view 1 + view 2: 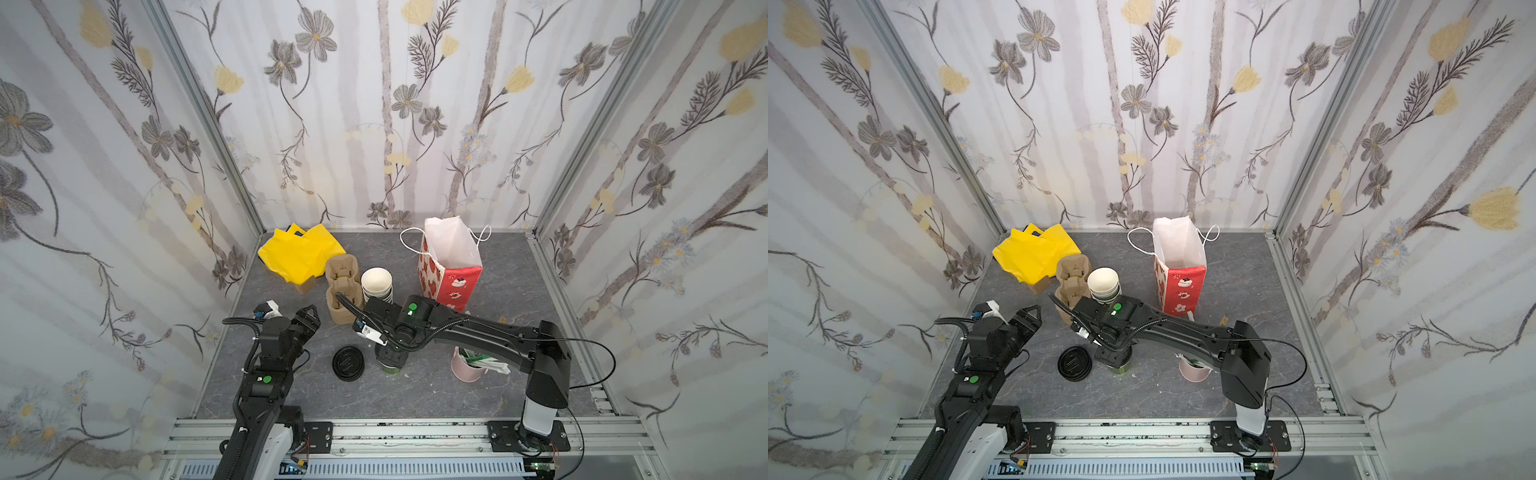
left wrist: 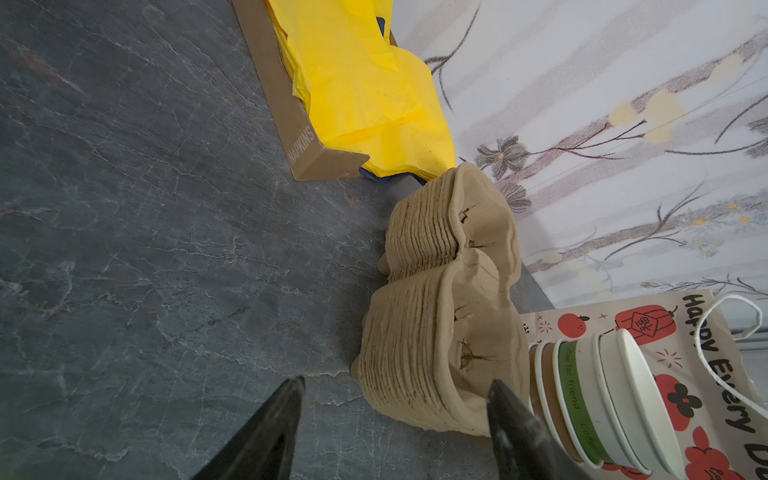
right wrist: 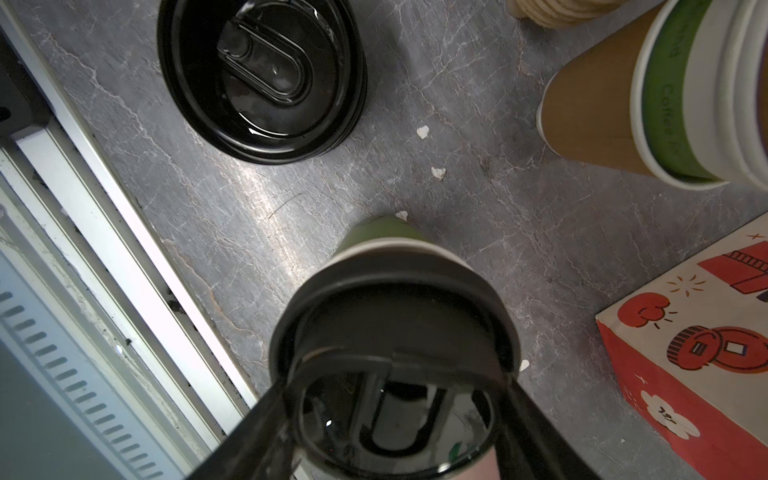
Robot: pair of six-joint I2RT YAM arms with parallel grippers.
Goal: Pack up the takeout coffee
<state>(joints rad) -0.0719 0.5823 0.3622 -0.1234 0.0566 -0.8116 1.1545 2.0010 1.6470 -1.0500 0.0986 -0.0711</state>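
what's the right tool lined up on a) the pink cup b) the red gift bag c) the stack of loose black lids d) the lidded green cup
d: in the right wrist view the right tool straddles the black lid of the green cup, while the loose lids lie off to one side, untouched.

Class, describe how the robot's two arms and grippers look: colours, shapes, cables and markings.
The left arm and right arm are black with boxy links, each bearing a round green dot and a ribbed black cable hose. The right arm's base link is pale grey. The left gripper and right gripper have black, tapering, pointed fingers.
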